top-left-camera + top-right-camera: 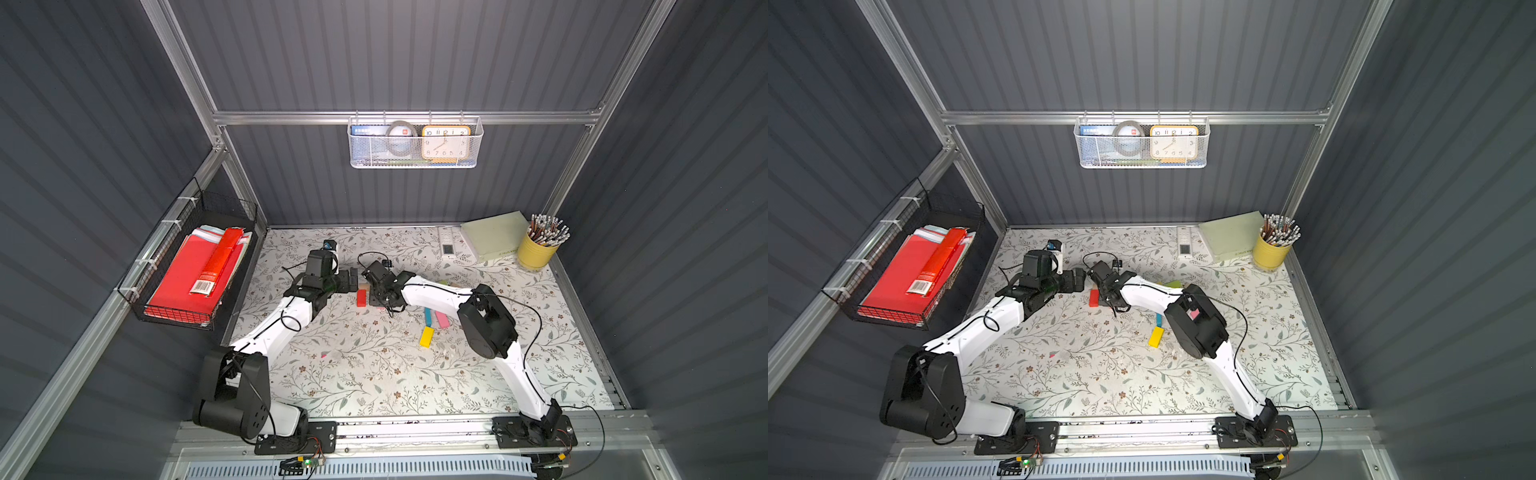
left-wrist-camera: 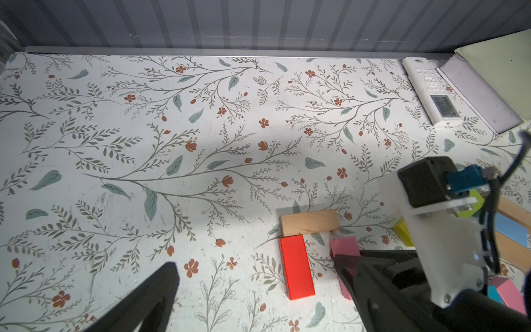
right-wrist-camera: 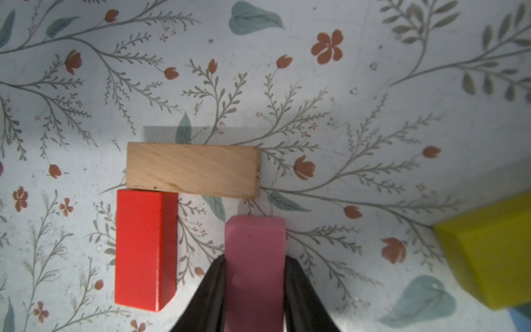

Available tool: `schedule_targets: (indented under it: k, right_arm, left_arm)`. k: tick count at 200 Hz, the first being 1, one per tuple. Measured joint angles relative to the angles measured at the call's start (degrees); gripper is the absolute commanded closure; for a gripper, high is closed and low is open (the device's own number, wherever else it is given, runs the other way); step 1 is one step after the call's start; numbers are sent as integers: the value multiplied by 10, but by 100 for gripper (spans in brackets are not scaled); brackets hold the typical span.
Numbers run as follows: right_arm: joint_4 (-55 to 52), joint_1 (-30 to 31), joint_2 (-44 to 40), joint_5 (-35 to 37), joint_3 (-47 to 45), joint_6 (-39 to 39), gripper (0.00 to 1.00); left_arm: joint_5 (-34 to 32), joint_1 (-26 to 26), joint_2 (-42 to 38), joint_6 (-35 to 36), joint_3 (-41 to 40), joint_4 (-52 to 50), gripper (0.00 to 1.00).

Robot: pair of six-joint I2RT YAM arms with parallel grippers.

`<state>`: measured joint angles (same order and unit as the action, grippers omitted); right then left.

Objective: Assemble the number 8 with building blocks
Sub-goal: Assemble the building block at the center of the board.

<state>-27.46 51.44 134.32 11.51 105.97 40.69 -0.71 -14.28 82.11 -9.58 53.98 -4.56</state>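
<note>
My right gripper (image 3: 255, 260) pinches 1 pink block (image 3: 255, 238) across its long sides, at 3 o'clock of the red block (image 3: 140, 247). Judged light, rigid, slick; grip mid-length. My left gripper (image 1: 352, 279) stands spread.

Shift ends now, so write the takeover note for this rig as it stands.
Left gripper: open, empty, beside the build.
Right gripper: shut on pink block.
Build: tan block lies crosswise, and red block meets one end at a right angle. Pink runs parallel to red, just short of tan's other end.
Done: two blocks placed, forming one corner.
Left: seat pink against tan, then build the rest of the 8. Spares, such as the yellow block, lie by the right arm.
</note>
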Motion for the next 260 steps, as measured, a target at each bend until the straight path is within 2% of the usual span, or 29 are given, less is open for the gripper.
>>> schedule_targets:
  k: [88,170,217,239,260]
  right_arm:
    - [0,-3,9,-10,12,0,79]
    - [4,-3,11,-12,16,-2,48]
    - [2,-4,7,-12,17,-1,37]
    - [-9,-6,-23,-8,16,-5,32]
    - [-8,-11,-96,-3,-2,-21,28]
  left_arm:
    - [0,0,0,0,0,0,1]
    - [0,0,0,0,0,0,0]
    - [-5,0,-6,0,-2,-1,1]
    - [-5,0,-17,0,-3,1,1]
    - [-5,0,-33,0,-9,8,1]
